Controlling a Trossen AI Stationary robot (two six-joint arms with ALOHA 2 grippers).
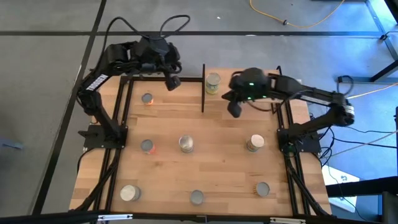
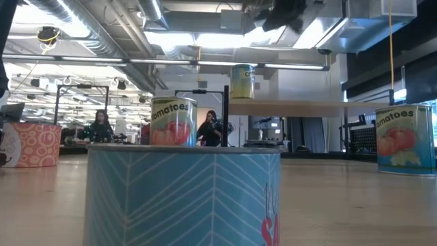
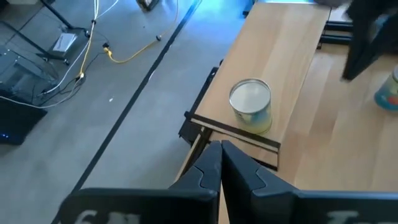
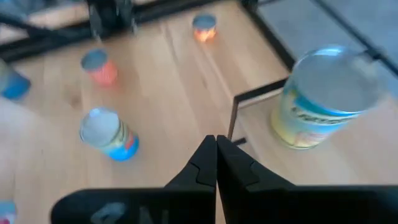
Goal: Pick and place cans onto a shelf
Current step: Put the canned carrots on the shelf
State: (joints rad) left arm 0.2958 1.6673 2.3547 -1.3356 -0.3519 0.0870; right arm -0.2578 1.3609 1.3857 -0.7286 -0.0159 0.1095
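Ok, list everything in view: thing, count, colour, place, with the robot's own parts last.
Shelf: one, light wood with black posts, far edge of the table.
Can on shelf: one, yellow-green label, upright at the shelf's left end.
Cans on table: seven, silvery tops, mixed labels, upright and spread apart.
Table: one, light wood.
People: two, in the room behind.
Left gripper: shut, empty, above the far left of the table.
Right gripper: shut, empty, beside the shelf.
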